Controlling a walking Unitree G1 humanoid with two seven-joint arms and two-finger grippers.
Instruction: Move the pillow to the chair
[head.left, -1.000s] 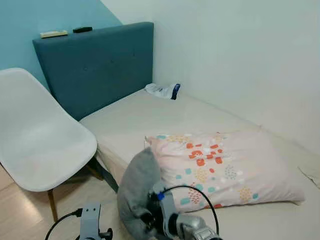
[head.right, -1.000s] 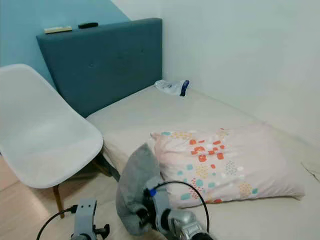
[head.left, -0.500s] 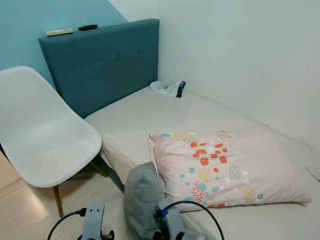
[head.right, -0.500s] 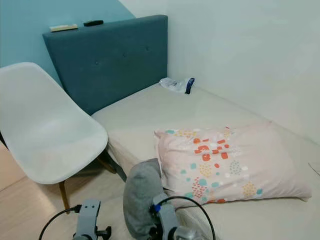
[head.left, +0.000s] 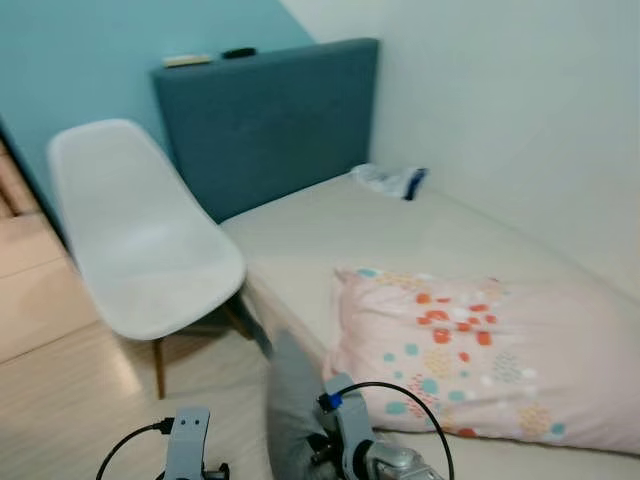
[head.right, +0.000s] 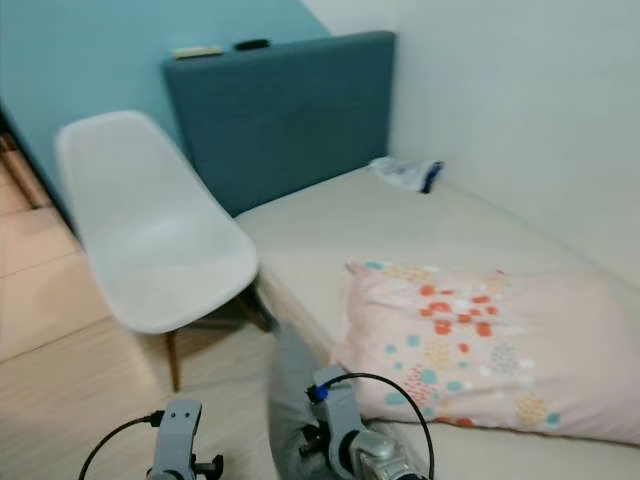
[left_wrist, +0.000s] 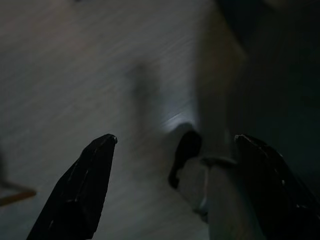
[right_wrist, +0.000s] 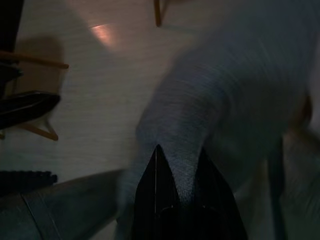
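Grey pillow (right_wrist: 200, 100) sat pinched in your right gripper (right_wrist: 177, 155), jaws closed to a narrow gap on its fabric, hanging low beside the bed (head.left: 330, 220) edge above the floor. Your left gripper (left_wrist: 175, 140) stood wide apart, holding nothing. I judged it light, soft and floppy; a fold near its middle would hold better than a loose corner. Count: two pillows, this one and a patterned pillow (head.left: 480, 360) lying on the bed; one white chair (head.left: 150, 250), just beside the bed, seat bare; one pouch (head.left: 390, 180) by the headboard (head.left: 270, 120).
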